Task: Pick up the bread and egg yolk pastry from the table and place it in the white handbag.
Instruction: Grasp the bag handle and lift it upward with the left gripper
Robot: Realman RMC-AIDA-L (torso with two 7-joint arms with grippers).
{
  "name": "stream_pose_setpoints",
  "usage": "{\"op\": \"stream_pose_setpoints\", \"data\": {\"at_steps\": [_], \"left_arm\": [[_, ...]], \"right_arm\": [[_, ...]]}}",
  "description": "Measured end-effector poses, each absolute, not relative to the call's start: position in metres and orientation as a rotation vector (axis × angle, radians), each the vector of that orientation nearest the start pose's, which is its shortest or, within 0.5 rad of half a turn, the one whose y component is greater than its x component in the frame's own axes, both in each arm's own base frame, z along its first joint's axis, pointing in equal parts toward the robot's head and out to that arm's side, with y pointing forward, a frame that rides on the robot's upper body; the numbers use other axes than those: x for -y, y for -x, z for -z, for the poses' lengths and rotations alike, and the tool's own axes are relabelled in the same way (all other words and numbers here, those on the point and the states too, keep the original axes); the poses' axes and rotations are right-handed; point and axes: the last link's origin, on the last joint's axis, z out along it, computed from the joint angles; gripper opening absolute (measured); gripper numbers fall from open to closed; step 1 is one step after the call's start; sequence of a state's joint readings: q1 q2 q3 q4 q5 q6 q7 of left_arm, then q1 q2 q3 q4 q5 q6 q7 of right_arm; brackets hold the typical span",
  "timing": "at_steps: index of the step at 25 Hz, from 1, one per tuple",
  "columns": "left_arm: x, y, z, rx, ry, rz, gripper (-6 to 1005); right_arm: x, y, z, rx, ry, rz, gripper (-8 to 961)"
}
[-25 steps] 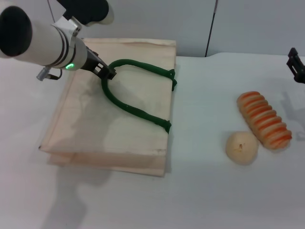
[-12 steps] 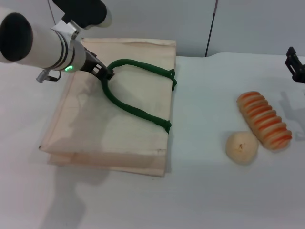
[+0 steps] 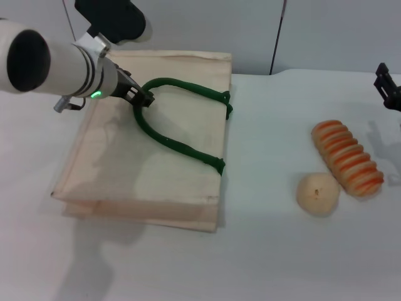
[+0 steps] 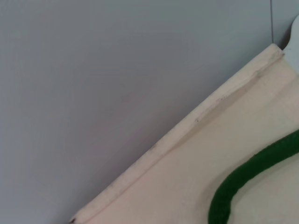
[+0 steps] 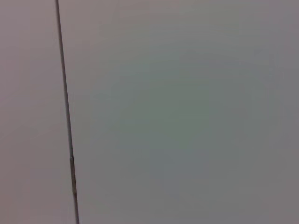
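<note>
The white handbag (image 3: 125, 169) lies flat at the table's left, its dark green handle (image 3: 182, 147) looping across it. My left gripper (image 3: 141, 98) is part open at the bend of that handle at the bag's far side. The left wrist view shows the bag's cloth (image 4: 187, 177) and a piece of the handle (image 4: 243, 182). The striped bread (image 3: 348, 157) lies at the right, with the round egg yolk pastry (image 3: 317, 194) touching its near left side. My right gripper (image 3: 388, 88) shows only as a dark part at the right edge, beyond the bread.
The white table (image 3: 269, 125) runs between the bag and the pastries. A grey wall (image 3: 313, 31) with a vertical seam stands behind. The right wrist view shows only that wall (image 5: 187, 112).
My left arm has shifted slightly right with the handle not yet gripped, and the bag's near edge has not moved. The right gripper has not moved. The bread and pastry have not moved.
</note>
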State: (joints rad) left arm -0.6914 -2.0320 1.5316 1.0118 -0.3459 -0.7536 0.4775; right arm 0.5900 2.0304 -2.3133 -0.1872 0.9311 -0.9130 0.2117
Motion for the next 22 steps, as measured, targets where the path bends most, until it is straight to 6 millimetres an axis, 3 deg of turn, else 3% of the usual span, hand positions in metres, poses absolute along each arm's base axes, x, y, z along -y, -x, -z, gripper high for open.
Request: {"op": "stream_pose_setpoints", "data": {"at_steps": [9, 22], "left_arm": [[-0.442, 0.200, 0.016, 0.547, 2.189, -0.205, 579], [-0.439, 0.211, 0.011, 0.588, 2.154, -0.158, 569]], "right_arm": [[-0.388, -0.311, 0.012, -0.665, 1.652, -0.647, 666], [-0.387, -0.314, 0.012, -0.668, 1.650, -0.639, 666]]}}
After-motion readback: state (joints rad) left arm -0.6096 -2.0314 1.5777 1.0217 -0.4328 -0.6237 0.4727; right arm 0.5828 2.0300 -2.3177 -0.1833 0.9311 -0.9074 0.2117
